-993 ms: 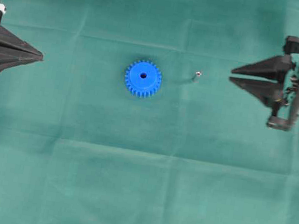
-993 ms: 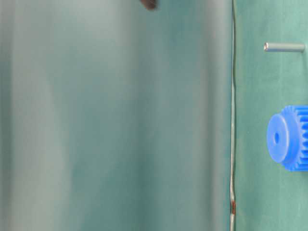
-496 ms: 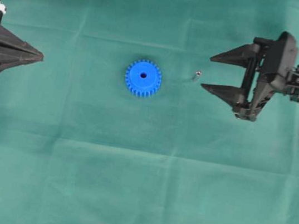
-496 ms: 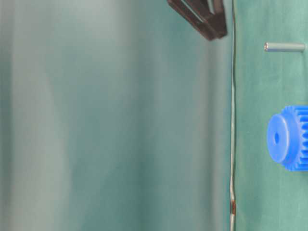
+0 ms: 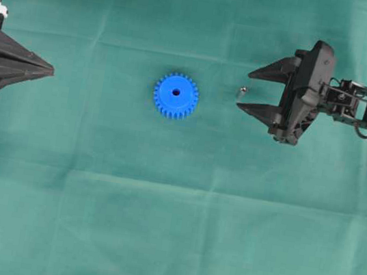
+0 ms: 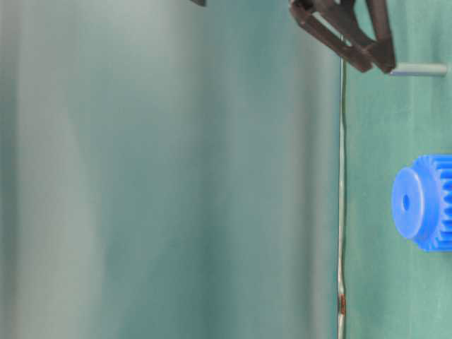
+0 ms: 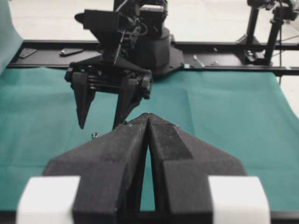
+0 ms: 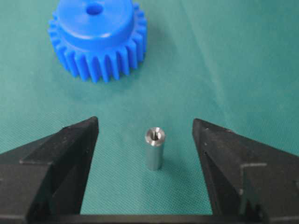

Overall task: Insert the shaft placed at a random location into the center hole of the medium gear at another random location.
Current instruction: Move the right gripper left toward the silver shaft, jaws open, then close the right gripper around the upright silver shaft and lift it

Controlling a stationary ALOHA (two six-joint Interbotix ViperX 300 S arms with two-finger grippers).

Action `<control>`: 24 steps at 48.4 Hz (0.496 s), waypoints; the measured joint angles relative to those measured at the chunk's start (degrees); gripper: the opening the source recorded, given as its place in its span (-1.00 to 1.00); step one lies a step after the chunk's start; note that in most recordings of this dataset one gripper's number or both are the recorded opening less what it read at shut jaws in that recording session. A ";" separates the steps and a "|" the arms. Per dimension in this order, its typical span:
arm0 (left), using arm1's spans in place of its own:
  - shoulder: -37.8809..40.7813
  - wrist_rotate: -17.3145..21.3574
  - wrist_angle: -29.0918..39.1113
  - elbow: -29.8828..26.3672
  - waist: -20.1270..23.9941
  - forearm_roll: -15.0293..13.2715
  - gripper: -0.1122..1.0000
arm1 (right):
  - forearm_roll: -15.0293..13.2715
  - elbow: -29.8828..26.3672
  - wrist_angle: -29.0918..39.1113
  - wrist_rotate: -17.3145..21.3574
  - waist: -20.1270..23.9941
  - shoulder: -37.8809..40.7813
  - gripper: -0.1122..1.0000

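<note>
Right end effector framing the upright shaft, gear waiting alongside

The green table [image 5: 169, 232] is carrying everything here; the left end effector [image 5: 49, 71] is sitting at the left edge with its jaws pressed together, while the right end effector [image 5: 244, 90] is hanging over the cloth with its jaws spread wide apart, gripping nothing. The medium gear [image 5: 176, 96] is lying flat mid-table, its center hole [image 5: 176, 93] facing up. The shaft [image 8: 154, 148] is standing on end near the gear's right, sitting between the open fingertips [image 8: 88, 128], touching neither
</note>
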 measured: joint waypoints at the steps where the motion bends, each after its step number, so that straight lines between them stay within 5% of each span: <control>1: -0.09 0.00 0.00 0.00 0.00 0.00 -0.80 | 0.00 -0.09 -0.18 0.00 0.00 0.35 0.66; 15: -0.09 0.00 0.70 0.00 0.00 0.00 -0.80 | 0.09 -1.05 -0.53 0.00 -0.18 2.37 0.62; 20: 0.00 0.00 0.79 0.00 0.00 0.00 -0.80 | 0.09 -1.32 -0.53 0.00 -0.26 2.90 0.44; 24: -0.09 0.00 0.97 0.00 0.00 0.09 -0.80 | 0.09 -1.41 -0.53 0.00 -0.26 3.08 0.09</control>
